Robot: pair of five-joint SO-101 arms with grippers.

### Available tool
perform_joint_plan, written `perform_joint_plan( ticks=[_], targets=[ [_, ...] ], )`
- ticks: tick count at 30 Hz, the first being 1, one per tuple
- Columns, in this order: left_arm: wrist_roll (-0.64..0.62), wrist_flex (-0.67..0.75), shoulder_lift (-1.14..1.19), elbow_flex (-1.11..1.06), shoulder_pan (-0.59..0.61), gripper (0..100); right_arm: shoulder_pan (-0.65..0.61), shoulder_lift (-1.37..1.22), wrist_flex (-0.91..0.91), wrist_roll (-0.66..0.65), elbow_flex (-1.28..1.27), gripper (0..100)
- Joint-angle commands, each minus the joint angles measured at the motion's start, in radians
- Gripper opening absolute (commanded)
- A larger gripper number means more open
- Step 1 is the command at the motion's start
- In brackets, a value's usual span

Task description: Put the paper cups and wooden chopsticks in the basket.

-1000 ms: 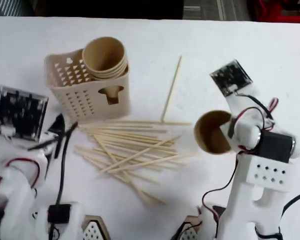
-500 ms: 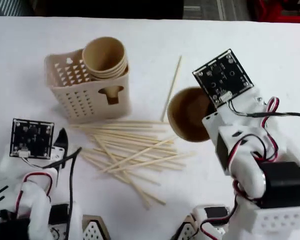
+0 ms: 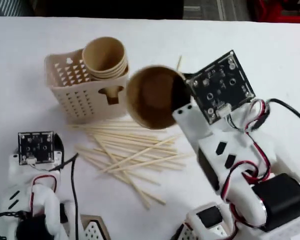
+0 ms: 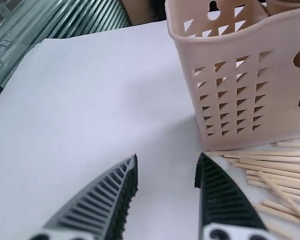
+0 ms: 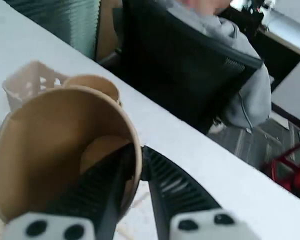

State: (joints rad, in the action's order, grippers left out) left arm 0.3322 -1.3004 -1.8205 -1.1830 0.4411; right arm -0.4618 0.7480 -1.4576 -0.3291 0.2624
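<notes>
High view: paper cup [image 3: 151, 97], tilted, is pinched at its rim by right claw [image 5: 138, 150] just beside basket [image 3: 72, 100]; chopsticks [image 3: 130, 150] lie scattered near basket; left claw [image 4: 166, 167] is held wide, empty. Risk: cup, apparently misaligned, could be knocked off basket rim on release.

The basket [image 3: 85, 100] looks like beige matt plastic, smooth between its cut-out holes. The single paper cup [image 3: 150, 97] and the stacked cups [image 3: 105, 57] are dull brown paper. The chopsticks [image 3: 130, 150] are pale bare wood. The table [image 3: 40, 35] is white, smooth and matt. The left gripper [image 4: 165, 167] is black ribbed plastic.
</notes>
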Motion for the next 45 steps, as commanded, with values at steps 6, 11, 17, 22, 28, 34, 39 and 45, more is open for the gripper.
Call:
perform_joint_plan(
  ticks=[6, 11, 17, 22, 28, 34, 39, 45],
  targets=[
    [-0.018, 0.11, -0.007, -0.094, 0.025, 20, -0.157, -0.094, 0.219, 0.02, 0.026, 1.9],
    [-0.04, 0.124, -0.007, -0.172, 0.021, 20, -0.16, -0.22, 0.335, 0.02, 0.028, 1.9],
    [-0.097, 0.155, -0.007, -0.273, 0.024, 20, -0.16, -0.357, 0.476, 0.02, 0.029, 1.9],
    [-0.097, 0.153, -0.007, -0.302, 0.025, 20, -0.154, -0.449, 0.564, 0.02, 0.029, 1.9],
    [-0.097, 0.158, -0.007, -0.319, 0.027, 20, -0.153, -0.535, 0.587, 0.02, 0.028, 1.9],
    [-0.095, 0.16, -0.007, -0.324, 0.027, 20, -0.093, -0.562, 0.57, 0.02, 0.023, 2.1],
    [-0.095, 0.16, -0.007, -0.324, 0.027, 20, -0.071, -0.575, 0.527, 0.021, -0.002, 4.7],
    [-0.095, 0.16, -0.007, -0.325, 0.027, 20, -0.079, -0.545, 0.42, 0.126, 0.032, 22.7]
  ],
)
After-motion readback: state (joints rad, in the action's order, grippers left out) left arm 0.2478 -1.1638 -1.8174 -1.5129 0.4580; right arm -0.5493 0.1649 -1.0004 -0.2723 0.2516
